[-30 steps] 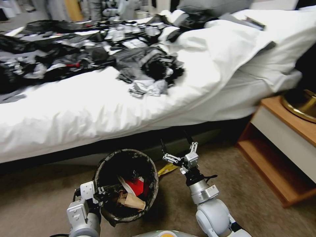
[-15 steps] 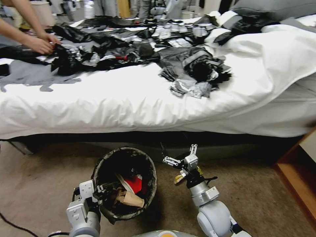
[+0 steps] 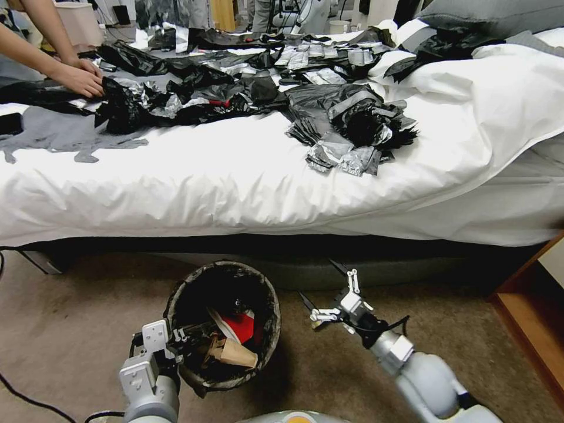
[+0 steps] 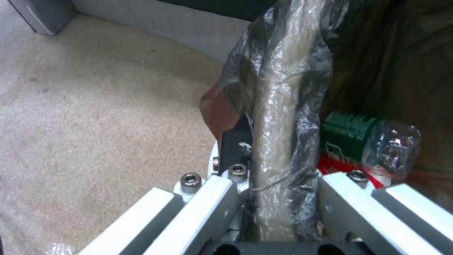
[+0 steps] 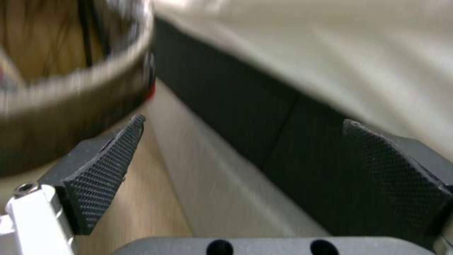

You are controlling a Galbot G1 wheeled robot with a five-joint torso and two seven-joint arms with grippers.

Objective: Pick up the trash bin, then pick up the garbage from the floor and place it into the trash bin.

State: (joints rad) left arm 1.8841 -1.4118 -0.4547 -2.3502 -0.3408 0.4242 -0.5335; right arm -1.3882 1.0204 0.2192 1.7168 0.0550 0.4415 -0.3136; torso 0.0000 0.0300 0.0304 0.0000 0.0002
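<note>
Honestly, the left gripper (image 3: 176, 341) only pinches the trash bin (image 3: 223, 326) by its bagged rim above the carpet, garbage (image 3: 235, 343) inside, so it could tip; right gripper (image 3: 333, 301) hangs wide open beside it.

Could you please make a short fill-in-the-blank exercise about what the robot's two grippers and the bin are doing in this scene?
1. The left gripper is shut on the rim of the ____.
2. The fingers of the right gripper are ____ and hold nothing.
3. The trash bin hangs above the carpet in front of the ____.
4. Inside the bin lies a small bottle with a ____ label.

Missing words: trash bin; open; bed; green
</note>
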